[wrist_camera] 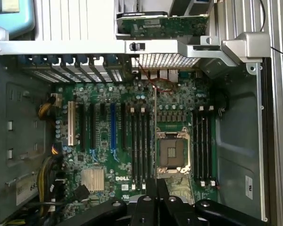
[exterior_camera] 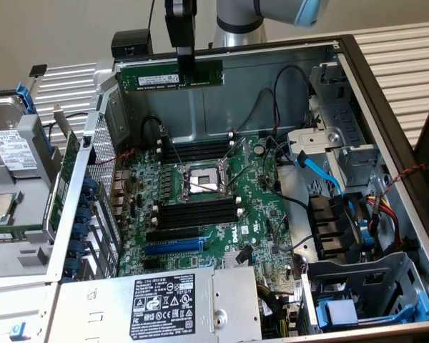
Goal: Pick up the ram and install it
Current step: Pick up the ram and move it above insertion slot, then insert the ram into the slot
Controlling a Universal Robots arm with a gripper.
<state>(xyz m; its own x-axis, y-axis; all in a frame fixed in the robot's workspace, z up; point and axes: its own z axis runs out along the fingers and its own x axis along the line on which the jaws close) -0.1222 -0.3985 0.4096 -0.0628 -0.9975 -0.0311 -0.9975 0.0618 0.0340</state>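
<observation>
The gripper (exterior_camera: 186, 71) is clamping the ram (exterior_camera: 150, 76) a little right of its middle, in the upper centre of the exterior view. The stick is hanging about level with the top rim of the chassis (exterior_camera: 379, 108), in front of the grey back wall (exterior_camera: 261, 78) and well above the motherboard (exterior_camera: 261, 214). It is standing on edge, its long axis running left to right across the frame, with both ends projecting free and open air lying below it.

The exterior view is showing the stick's flat face and white label. The wrist view is showing it edge-on as a thin line running parallel to the black memory slots (wrist_camera: 139, 141), between them and the CPU socket (wrist_camera: 172, 153), with the fingers (wrist_camera: 150, 190) pinching it.
</observation>
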